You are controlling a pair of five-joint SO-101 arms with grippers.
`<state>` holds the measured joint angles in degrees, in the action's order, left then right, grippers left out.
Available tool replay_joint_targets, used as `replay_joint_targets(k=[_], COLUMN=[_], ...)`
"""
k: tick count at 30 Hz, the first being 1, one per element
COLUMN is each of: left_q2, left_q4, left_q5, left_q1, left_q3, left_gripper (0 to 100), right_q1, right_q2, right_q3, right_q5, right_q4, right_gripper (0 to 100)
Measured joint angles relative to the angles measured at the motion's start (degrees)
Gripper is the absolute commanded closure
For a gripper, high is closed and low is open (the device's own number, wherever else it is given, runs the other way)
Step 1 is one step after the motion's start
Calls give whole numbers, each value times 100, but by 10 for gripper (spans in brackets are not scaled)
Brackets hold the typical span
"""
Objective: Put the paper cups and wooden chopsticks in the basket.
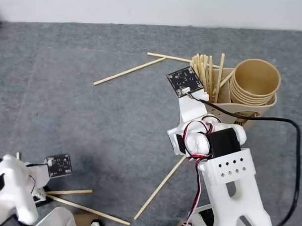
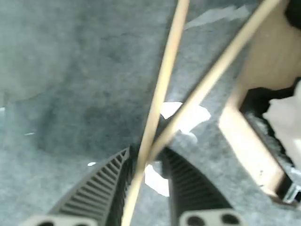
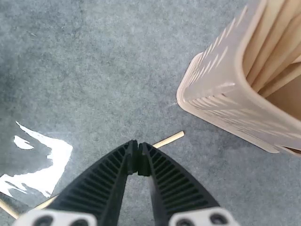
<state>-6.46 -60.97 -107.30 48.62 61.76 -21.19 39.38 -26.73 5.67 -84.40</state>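
A tan slatted basket (image 1: 225, 109) at the back right holds a stack of paper cups (image 1: 255, 81) and a bundle of wooden chopsticks (image 1: 204, 70). My right gripper (image 3: 138, 157) is shut with nothing between its fingers, well above the mat beside the basket (image 3: 225, 101); one chopstick (image 3: 170, 138) lies on the mat just beyond its tips. My left arm (image 1: 12, 187) is at the front left. Its gripper (image 2: 146, 153) is closing on two crossed chopsticks (image 2: 164, 89), which stick out to the right (image 1: 71, 192). Loose chopsticks lie at the back (image 1: 128, 71) and the front centre (image 1: 161, 186).
The grey mat (image 1: 91, 126) covers the table. A wooden block (image 2: 256, 94) stands close to the left gripper. A white glare patch (image 3: 40, 162) marks the mat near the right gripper. The right arm's cable (image 1: 288, 147) loops along the right edge.
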Motion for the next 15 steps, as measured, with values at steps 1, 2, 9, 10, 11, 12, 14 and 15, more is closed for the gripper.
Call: replay_joint_targets(k=[1, 2, 9, 10, 11, 12, 14, 15], left_q2=[0, -9, -211, -264, -316, -369, -457, -501], left_q4=[88, 141, 193, 202, 202, 202, 211, 176], left_q5=[0, 9, 334, 360, 369, 369, 387, 387], left_q1=[0, 0, -18, -26, -35, -35, -53, -70], left_q3=[44, 62, 105, 114, 114, 123, 114, 53], left_gripper=[988, 988, 988, 988, 988, 988, 988, 988], right_q1=[0, 0, 0, 0, 0, 0, 0, 0], right_q2=[0, 0, 0, 0, 0, 0, 0, 0], right_q3=[0, 0, 0, 0, 0, 0, 0, 0], right_q5=[0, 0, 0, 0, 0, 0, 0, 0], right_q4=[0, 0, 0, 0, 0, 0, 0, 0], right_gripper=[990, 990, 990, 990, 990, 990, 990, 990])
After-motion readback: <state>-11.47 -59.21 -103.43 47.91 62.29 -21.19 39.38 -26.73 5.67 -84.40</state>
